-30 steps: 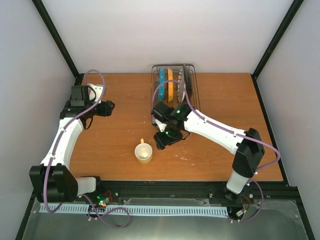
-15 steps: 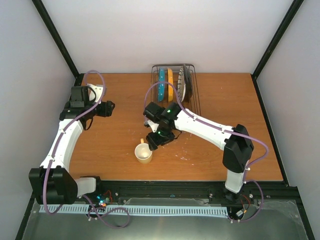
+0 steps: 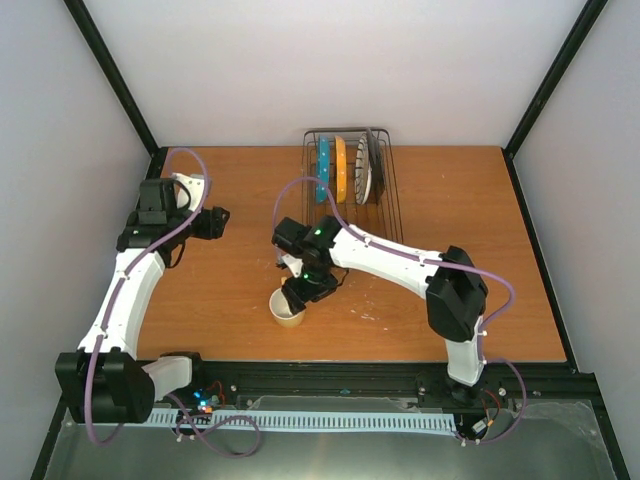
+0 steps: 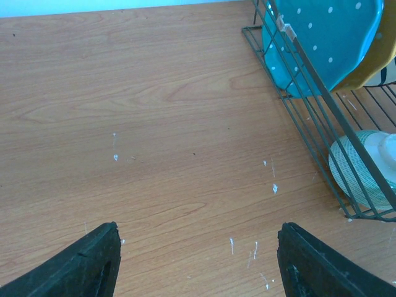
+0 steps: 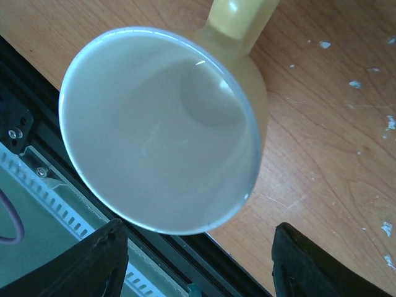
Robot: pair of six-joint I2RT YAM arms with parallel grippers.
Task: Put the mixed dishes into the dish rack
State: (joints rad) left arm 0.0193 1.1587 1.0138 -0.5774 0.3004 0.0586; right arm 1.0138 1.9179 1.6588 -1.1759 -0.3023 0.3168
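Note:
The cream-yellow mug stands upright on the wooden table near its front edge. My right gripper hovers just above it, open. In the right wrist view the mug fills the frame with its handle pointing away, and the right gripper touches nothing. The dish rack at the back holds a teal plate, a yellow-orange plate and a striped white plate, all on edge. My left gripper is open over bare wood, left of the rack, the teal dotted plate and a mint-green bowl.
A black rail runs along the table's front edge, just beyond the mug. Black frame posts rise at the back corners, with white walls on three sides. White flecks mark the wood.
My right arm has swung left and toward the table's front edge, bringing its open gripper from beside the mug to right over it. The left arm has barely shifted.

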